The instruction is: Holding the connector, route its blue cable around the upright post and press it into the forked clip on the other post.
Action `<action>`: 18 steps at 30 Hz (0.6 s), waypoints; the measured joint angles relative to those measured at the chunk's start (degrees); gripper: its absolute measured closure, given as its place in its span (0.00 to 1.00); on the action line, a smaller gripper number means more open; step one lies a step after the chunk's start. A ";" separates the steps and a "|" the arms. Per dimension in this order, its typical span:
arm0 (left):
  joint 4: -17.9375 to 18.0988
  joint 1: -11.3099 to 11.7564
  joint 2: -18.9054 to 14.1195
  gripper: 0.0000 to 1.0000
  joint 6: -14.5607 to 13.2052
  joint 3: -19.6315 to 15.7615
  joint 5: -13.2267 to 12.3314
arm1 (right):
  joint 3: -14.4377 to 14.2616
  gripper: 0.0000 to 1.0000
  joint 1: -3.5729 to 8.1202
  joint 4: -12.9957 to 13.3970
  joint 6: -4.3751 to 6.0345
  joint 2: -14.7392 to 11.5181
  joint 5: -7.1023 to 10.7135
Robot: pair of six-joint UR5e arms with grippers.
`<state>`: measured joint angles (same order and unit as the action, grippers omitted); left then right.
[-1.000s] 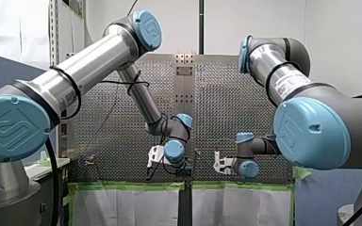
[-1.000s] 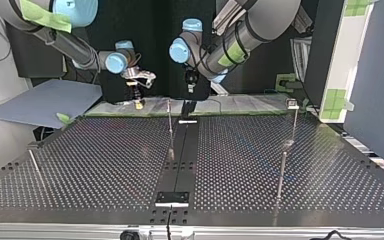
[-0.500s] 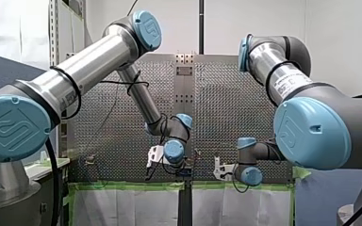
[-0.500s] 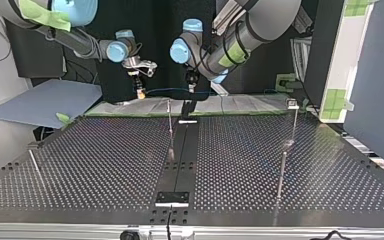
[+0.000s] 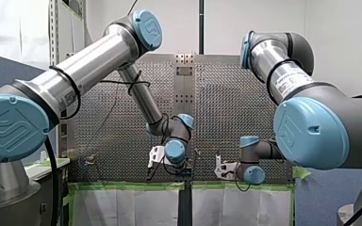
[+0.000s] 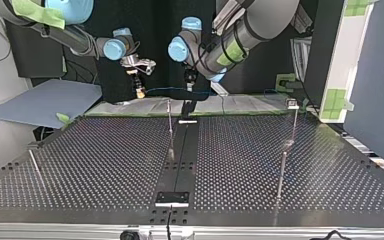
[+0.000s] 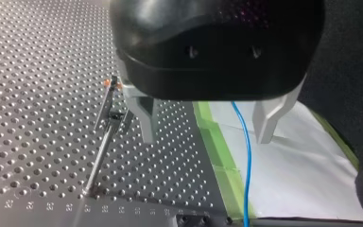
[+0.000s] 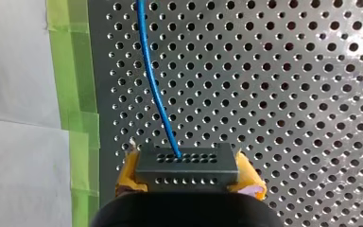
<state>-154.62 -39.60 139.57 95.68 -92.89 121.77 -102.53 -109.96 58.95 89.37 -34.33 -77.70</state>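
Observation:
In the right wrist view my right gripper (image 8: 189, 178) is shut, its yellow pads (image 8: 126, 176) clamping a dark grey connector (image 8: 187, 163). A blue cable (image 8: 153, 80) leaves the connector and runs over the perforated table. In the top view that gripper (image 6: 139, 91) hangs above the table's far edge, and the blue cable (image 6: 180, 90) stretches from it towards my left gripper (image 6: 190, 82). My left gripper (image 7: 208, 139) stands open with the blue cable (image 7: 246, 156) passing between its metal fingers (image 7: 146, 124), untouched. A thin post with a forked clip (image 7: 109, 108) stands just beside it.
Several thin upright posts rise from the perforated table (image 6: 105, 165): one in the middle (image 6: 170, 127), one at the right with a block on top (image 6: 293, 117), one in front of it (image 6: 280, 175), one at the left (image 6: 35, 167). Green tape (image 6: 130, 112) edges the far side.
My right gripper has lifted the connector up off the far edge of the table, and the blue cable now hangs raised between the two grippers. My left arm has hardly moved.

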 joint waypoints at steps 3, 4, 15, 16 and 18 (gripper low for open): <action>0.00 0.00 0.00 0.01 0.05 -0.02 0.06 | -0.98 1.00 0.12 0.89 0.51 -0.90 0.20; 0.01 -0.01 0.01 0.01 0.08 -0.02 0.07 | -1.42 1.00 0.17 1.38 0.89 -1.30 0.26; 0.06 -0.26 0.02 0.01 0.81 -0.02 -0.08 | -3.48 1.00 0.49 4.01 2.42 -4.05 1.56; 0.11 -0.32 0.02 0.01 0.86 -0.02 -0.09 | -3.62 1.00 0.50 4.05 2.43 -4.24 1.63; 0.24 -0.43 0.02 0.01 0.96 -0.02 -0.11 | -3.82 1.00 0.51 4.17 2.45 -4.43 1.70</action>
<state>-154.38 -40.03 139.59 96.64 -92.92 121.66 -106.35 -109.45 63.11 91.82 -38.76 -76.00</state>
